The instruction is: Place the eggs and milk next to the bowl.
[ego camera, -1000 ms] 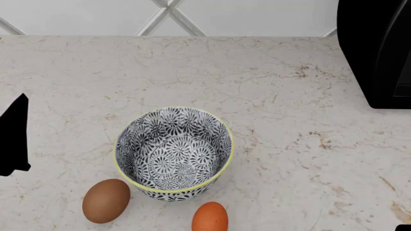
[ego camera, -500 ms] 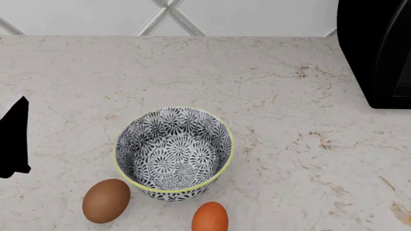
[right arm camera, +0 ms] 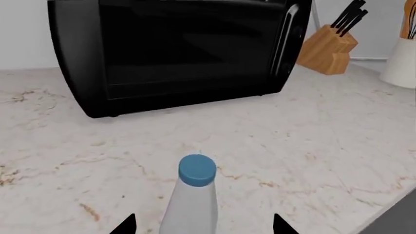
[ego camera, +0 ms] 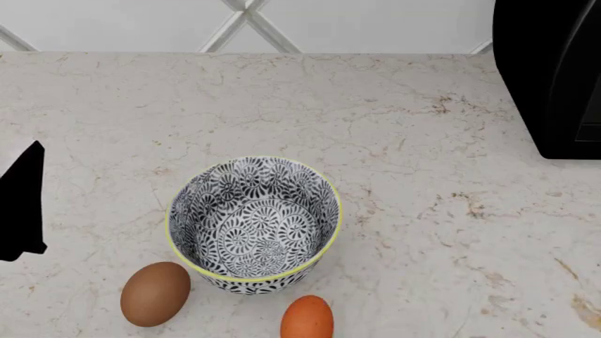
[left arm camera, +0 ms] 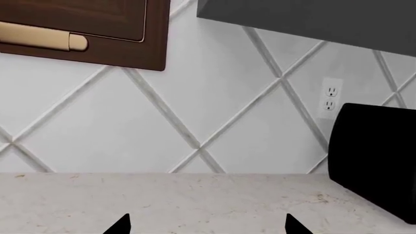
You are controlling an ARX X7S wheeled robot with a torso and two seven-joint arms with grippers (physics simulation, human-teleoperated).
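Observation:
The patterned bowl [ego camera: 253, 224] with a yellow rim stands on the marble counter in the head view. The brown egg [ego camera: 155, 293] lies just left of its near side and the orange egg [ego camera: 307, 318] just in front of it, both close to the bowl. My left gripper [left arm camera: 204, 226] is open and empty, facing the tiled wall; its dark body [ego camera: 24, 204] shows at the head view's left edge. My right gripper [right arm camera: 202, 226] is open, with the white milk bottle [right arm camera: 192, 200] and its blue cap standing between the fingertips, not clamped. The milk is out of the head view.
A black microwave [right arm camera: 175, 48] stands behind the milk and shows at the head view's right [ego camera: 549, 77]. A wooden knife block [right arm camera: 328, 48] and a white holder [right arm camera: 402, 61] stand beyond it. The counter's front edge [right arm camera: 390, 214] is near. A wall socket [left arm camera: 330, 97] is on the tiles.
My left gripper has dropped slightly at the head view's left edge. The bowl and both eggs have not moved.

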